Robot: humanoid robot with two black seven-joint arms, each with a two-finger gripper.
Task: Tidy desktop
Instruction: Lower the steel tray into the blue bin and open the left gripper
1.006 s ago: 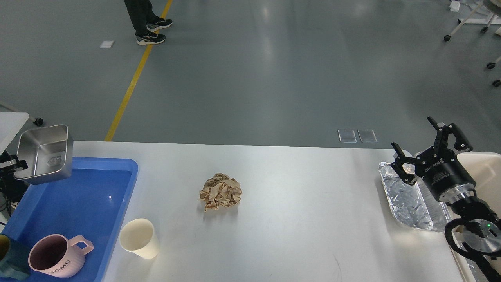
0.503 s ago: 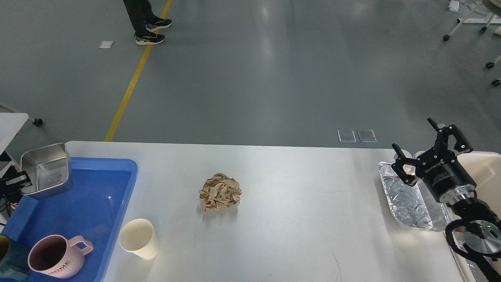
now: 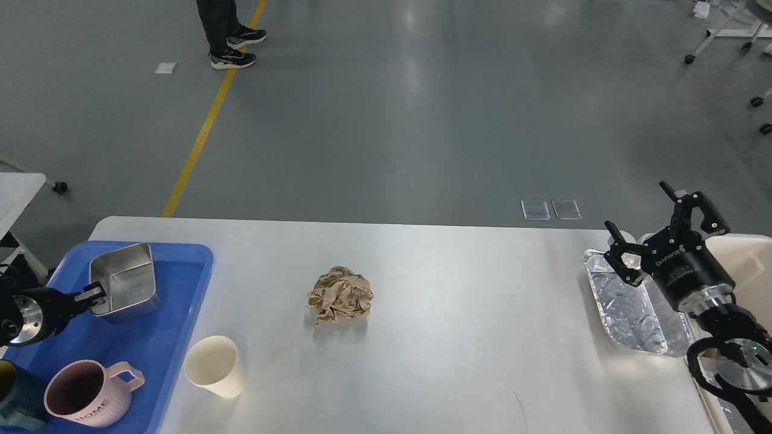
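On the counter [image 3: 458, 337], crumpled paper [image 3: 340, 295] lies centrally. Left claw [image 3: 90, 296] grips a steel container [image 3: 123, 281] in the blue tray [image 3: 181, 313]. Right claw [image 3: 654, 232] is spread open over a foil tray [image 3: 624, 310].

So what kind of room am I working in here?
Probably a robotics lab or factory test hall, not a home: a wide grey floor with a yellow lane line, wheeled equipment bases at the far right, and a person standing beyond the desktop.

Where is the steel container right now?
In the head view, the steel container sits at far left, at the back of the blue tray, with the left end effector at its near edge and the pink mug nearer the camera.
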